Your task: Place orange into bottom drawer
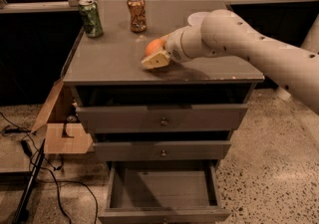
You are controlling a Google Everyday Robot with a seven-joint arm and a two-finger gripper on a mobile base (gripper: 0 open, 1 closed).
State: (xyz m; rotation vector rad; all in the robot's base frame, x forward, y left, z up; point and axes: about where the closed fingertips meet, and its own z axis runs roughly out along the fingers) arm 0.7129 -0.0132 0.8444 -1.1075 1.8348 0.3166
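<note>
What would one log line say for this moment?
gripper: at orange on cabinet top | bottom drawer: open | orange: not yet in drawer

A green can (90,17) and a copper-orange can (136,13) stand upright at the back left of the grey cabinet top (109,58), apart from my gripper (155,56) low over its middle. A cardboard box (62,128) sits beside the cabinet's left side, black cables (57,188) on the speckled floor (269,158) near it
</note>
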